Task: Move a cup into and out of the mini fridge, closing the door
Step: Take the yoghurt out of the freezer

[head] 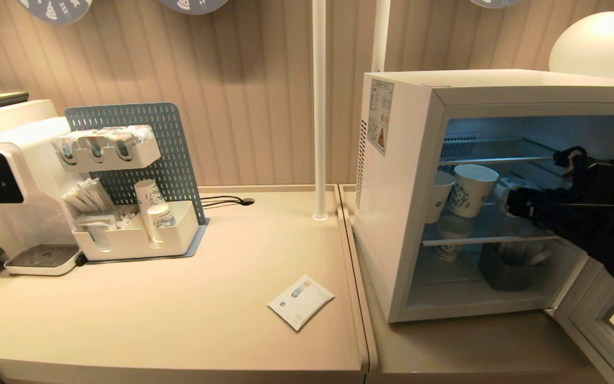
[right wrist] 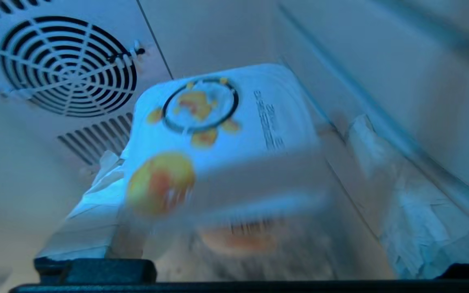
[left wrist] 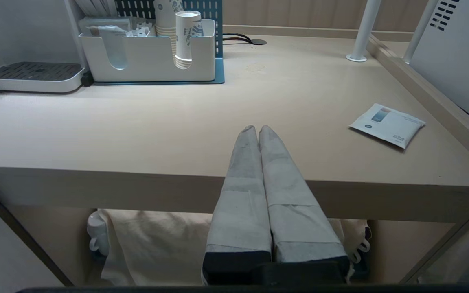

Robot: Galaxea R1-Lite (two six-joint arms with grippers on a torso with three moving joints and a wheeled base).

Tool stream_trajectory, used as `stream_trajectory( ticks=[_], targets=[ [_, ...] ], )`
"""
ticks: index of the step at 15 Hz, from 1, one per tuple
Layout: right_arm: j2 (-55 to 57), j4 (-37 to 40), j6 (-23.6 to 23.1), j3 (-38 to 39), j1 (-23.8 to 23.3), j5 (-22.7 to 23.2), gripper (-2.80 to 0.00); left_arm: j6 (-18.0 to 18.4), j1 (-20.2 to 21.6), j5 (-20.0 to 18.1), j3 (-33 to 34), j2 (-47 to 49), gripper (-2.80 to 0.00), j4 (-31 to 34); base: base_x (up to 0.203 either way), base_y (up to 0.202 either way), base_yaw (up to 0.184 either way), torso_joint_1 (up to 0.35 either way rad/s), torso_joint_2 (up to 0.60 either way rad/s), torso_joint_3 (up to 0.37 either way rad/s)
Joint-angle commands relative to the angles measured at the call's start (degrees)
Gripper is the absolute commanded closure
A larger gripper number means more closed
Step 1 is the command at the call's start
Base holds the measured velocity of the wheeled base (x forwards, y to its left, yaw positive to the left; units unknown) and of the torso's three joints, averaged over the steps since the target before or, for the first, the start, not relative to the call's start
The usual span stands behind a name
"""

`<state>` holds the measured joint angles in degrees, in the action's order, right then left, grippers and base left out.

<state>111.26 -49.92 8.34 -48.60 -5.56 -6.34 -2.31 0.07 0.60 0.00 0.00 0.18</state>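
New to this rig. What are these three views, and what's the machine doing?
It is a two-armed robot on wheels. One picture is from its head, looking down at a counter; the other two are from cameras on each wrist.

In the head view the mini fridge stands open, its door swung out at lower right. The right tool reaches onto the middle shelf, beside two paper cups. The right wrist view shows the cup, printed with orange fruit, tilted between that tool's spread fingers; whether it is gripped is unclear.

The left tool is shut and empty, parked at the counter's front edge. A white sachet lies on the counter.
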Motion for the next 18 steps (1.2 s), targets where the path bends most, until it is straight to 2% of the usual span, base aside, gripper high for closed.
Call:
stream_trajectory(
  ticks=[1, 4, 5, 9, 18],
  targets=[
    [3.31, -0.09, -0.04, -2.61, 0.11, -0.24, -2.8, 0.03, 0.01, 0.02, 0.09, 0.09, 0.0, -0.01, 0.0, 0.0, 0.0, 0.0, 0.0, 0.0],
    [4.13, 0.0, -0.15, -3.58, 0.6, -0.25, -2.8, 0.03, 0.01, 0.09, 0.09, 0.09, 0.0, -0.01, 0.0, 0.0, 0.0, 0.0, 0.0, 0.0],
    [4.22, 0.14, -0.45, -3.52, 1.08, -0.25, 0.0, -0.06, 0.01, 0.02, 0.09, 0.09, 0.0, -0.01, 0.0, 0.0, 0.0, 0.0, 0.0, 0.0],
    [2.77, 0.37, -1.4, -2.34, 1.42, -0.46, 0.0, -0.06, 0.01, 0.02, 0.09, 0.09, 0.0, -0.01, 0.0, 0.0, 0.0, 0.0, 0.0, 0.0],
    [-7.48, 0.68, -1.4, 6.66, 2.52, -0.09, 0.0, -0.06, 0.01, 0.02, 0.09, 0.09, 0.0, -0.01, 0.0, 0.0, 0.0, 0.0, 0.0, 0.0]
  ],
)
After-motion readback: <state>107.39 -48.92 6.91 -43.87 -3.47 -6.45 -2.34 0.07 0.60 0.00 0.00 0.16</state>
